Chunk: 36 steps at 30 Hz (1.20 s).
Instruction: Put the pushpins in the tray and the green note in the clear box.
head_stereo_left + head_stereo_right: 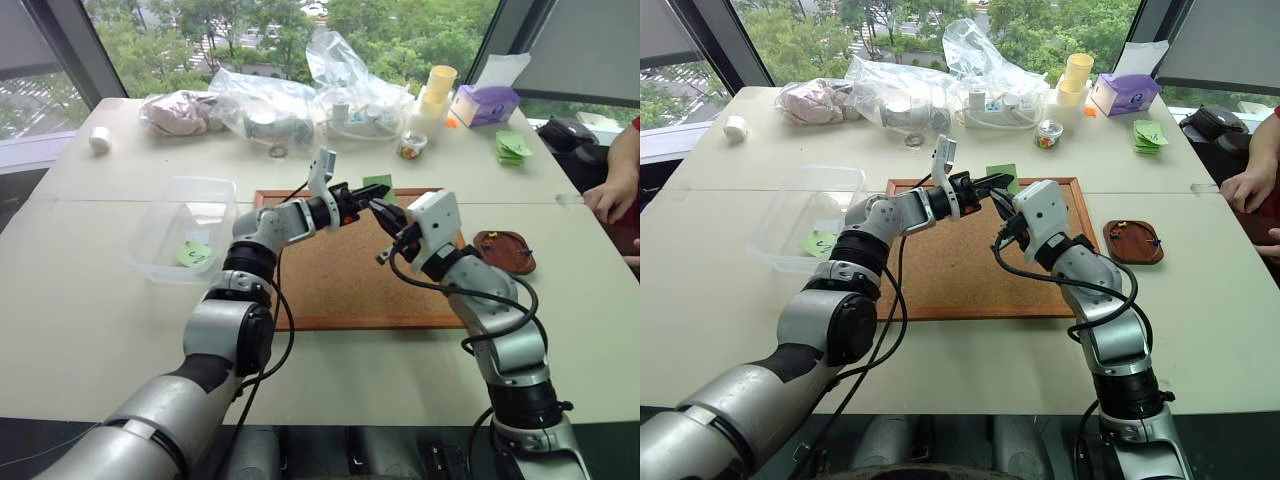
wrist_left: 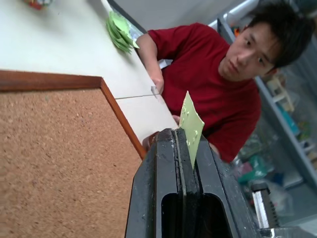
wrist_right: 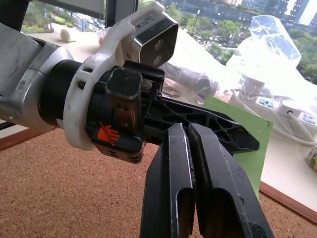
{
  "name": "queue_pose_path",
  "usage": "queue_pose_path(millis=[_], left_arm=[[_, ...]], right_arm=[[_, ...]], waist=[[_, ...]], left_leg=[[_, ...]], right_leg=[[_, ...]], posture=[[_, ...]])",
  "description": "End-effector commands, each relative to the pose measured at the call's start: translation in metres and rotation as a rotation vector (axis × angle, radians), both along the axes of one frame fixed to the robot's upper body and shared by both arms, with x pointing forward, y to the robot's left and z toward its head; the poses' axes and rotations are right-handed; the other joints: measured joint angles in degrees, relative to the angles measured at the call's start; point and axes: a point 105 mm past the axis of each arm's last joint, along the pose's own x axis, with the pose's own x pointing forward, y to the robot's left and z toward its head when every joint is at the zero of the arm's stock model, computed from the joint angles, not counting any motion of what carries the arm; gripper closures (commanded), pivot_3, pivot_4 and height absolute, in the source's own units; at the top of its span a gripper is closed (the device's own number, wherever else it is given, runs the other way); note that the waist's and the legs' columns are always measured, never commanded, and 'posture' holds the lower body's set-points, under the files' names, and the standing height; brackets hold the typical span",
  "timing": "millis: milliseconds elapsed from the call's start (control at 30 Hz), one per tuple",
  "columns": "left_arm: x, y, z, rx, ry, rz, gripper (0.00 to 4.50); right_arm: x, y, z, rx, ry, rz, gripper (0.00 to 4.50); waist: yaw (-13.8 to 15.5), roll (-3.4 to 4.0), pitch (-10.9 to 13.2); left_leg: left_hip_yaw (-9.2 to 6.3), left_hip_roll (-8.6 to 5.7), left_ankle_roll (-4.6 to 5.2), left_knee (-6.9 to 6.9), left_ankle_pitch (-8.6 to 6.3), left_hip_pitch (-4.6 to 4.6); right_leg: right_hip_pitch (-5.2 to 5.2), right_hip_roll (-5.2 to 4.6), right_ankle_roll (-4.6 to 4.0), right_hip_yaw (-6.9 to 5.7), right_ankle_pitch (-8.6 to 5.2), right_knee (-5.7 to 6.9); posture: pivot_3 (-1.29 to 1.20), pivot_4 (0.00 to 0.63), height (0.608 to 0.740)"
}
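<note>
Above the corkboard (image 1: 970, 260), the left gripper (image 1: 1002, 183) is clamped on the green note (image 2: 191, 125), whose sheet stands on edge between the closed fingers (the left wrist view shows it pinched near one side). The right gripper (image 1: 1002, 203) is closed too, its tips just beside the left's, and I cannot tell whether it touches the paper. From the held note, the clear box (image 1: 172, 213) lies off to the robot's left, well apart, beyond the board's left frame; a smaller green note (image 1: 195, 254) already sits in it. The left arm is plainly the nearer one for that carry. The tray (image 1: 1135, 242) rests past the board's right edge, near the right arm, with small coloured specks in it, likely pushpins. Everything rests on a pale table (image 1: 1200, 330) by wide windows, with clear plastic bags (image 1: 940, 90) along the far side and a person in a red top seated at the right.
</note>
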Motion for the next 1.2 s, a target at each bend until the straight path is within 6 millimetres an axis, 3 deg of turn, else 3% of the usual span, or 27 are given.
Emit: queue_pose_path(millis=[33, 333, 500, 567, 633, 667, 733, 867, 1133, 1200], left_arm=[[0.003, 0.009, 0.015, -0.001, -0.101, 0.005, 4.46], [0.009, 0.020, 0.018, -0.044, -0.071, 0.038, 4.46], [0.005, 0.022, 0.021, -0.037, -0.099, 0.020, 4.46], [-0.001, 0.023, 0.021, 0.011, -0.157, -0.011, 4.46], [-0.016, 0.022, 0.018, 0.077, -0.248, -0.075, 4.46], [-0.024, 0.021, 0.014, 0.114, -0.288, -0.105, 4.46], [-0.037, 0.017, 0.008, 0.155, -0.328, -0.150, 4.46], [-0.052, 0.012, -0.001, 0.166, -0.320, -0.190, 4.46], [-0.052, 0.010, -0.008, 0.169, -0.278, -0.153, 4.46], [-0.051, 0.012, -0.008, 0.169, -0.274, -0.144, 4.50]], right_arm=[[-0.003, -0.003, 0.020, 0.118, -0.051, -0.030, 4.50], [-0.001, -0.008, 0.023, 0.251, 0.002, -0.047, 4.50], [0.002, -0.034, 0.027, 0.365, 0.036, -0.133, 4.50], [0.006, -0.071, 0.021, 0.336, 0.047, -0.292, 4.50], [0.008, -0.137, -0.005, 0.212, 0.115, -0.580, 4.50], [0.006, -0.161, -0.020, 0.148, 0.170, -0.668, 4.50], [0.003, -0.180, -0.035, 0.096, 0.230, -0.726, 4.50], [0.006, -0.193, -0.054, 0.066, 0.293, -0.754, 4.50], [0.022, -0.202, -0.066, 0.082, 0.312, -0.754, 4.50], [0.023, -0.203, -0.067, 0.081, 0.309, -0.756, 3.88]], waist=[[-0.1, 0.00, 0.0], [0.1, 0.00, 0.0], [0.1, 0.00, 0.0], [0.1, 0.01, 0.0], [0.3, 0.08, 0.0], [0.4, 0.07, -0.1], [0.3, 0.07, -0.1], [-0.3, 0.12, -0.1], [-0.2, 0.21, -0.1], [-0.2, 0.21, -0.1]], left_leg=[[0.00, 0.01, -0.01, 0.00, 0.00, 0.01], [-0.01, 0.01, -0.03, 0.00, 0.02, 0.00], [-0.03, 0.02, -0.03, 0.00, 0.02, -0.01], [-0.02, 0.05, -0.02, 0.00, 0.02, -0.01], [-0.02, 0.06, -0.02, -0.01, 0.02, -0.01], [-0.03, 0.05, -0.02, -0.02, 0.01, -0.01], [-0.03, 0.04, 0.03, -0.02, -0.01, 0.01], [0.10, 0.12, -0.03, -0.02, 0.02, 0.15], [0.17, 0.06, -0.11, -0.10, 0.07, 0.74], [0.17, 0.12, -0.11, -0.10, 0.07, 0.73]], right_leg=[[0.00, 0.01, 0.00, 0.00, 0.00, 0.00], [0.00, -0.03, 0.00, 0.00, 0.00, 0.02], [0.00, -0.02, 0.00, 0.00, 0.00, 0.02], [0.00, -0.04, 0.00, 0.00, 0.00, 0.02], [0.00, -0.04, 0.00, 0.00, 0.00, 0.02], [0.03, -0.09, 0.00, 0.00, 0.00, 0.02], [0.10, -0.14, 0.00, 0.01, 0.00, -0.02], [0.09, 0.00, 0.00, 0.15, 0.00, 0.04], [0.48, 0.13, -0.01, 0.32, 0.00, 0.19], [0.48, 0.08, -0.01, 0.32, 0.00, 0.18]], posture=[[0.00, 0.150, 0.738], [0.00, 0.150, 0.738], [0.00, 0.150, 0.738], [0.00, 0.150, 0.738], [0.00, 0.150, 0.738], [0.00, 0.150, 0.738], [0.00, 0.150, 0.738], [0.00, 0.150, 0.738], [0.00, 0.150, 0.738], [0.00, 0.150, 0.738]])
